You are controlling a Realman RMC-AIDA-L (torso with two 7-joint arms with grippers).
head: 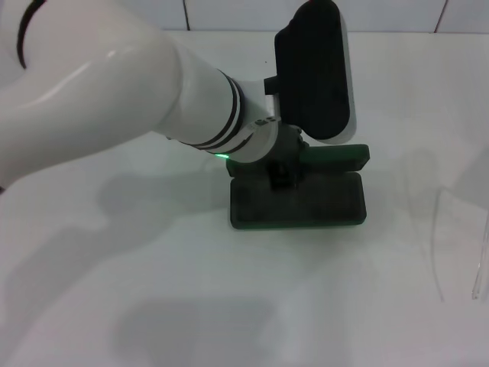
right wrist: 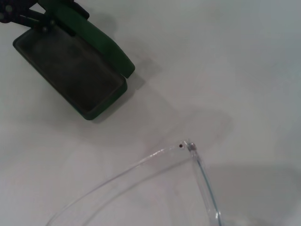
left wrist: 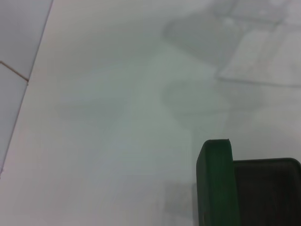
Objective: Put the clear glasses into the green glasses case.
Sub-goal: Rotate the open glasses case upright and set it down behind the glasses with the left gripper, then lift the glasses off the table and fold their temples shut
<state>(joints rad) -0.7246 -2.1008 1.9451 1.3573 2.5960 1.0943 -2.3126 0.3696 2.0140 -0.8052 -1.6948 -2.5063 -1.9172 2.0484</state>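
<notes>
One left gripper [head: 284, 170] clasps the raised lid of the open green glasses case [head: 298, 202], while the clear glasses [head: 458, 245] are held well apart in the right gripper, above the table.

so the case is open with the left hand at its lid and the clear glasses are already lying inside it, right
Not quite. The green glasses case is open with the left hand at its lid, but the clear glasses are held in the right hand above the table; the right wrist view shows the tray empty.
</notes>
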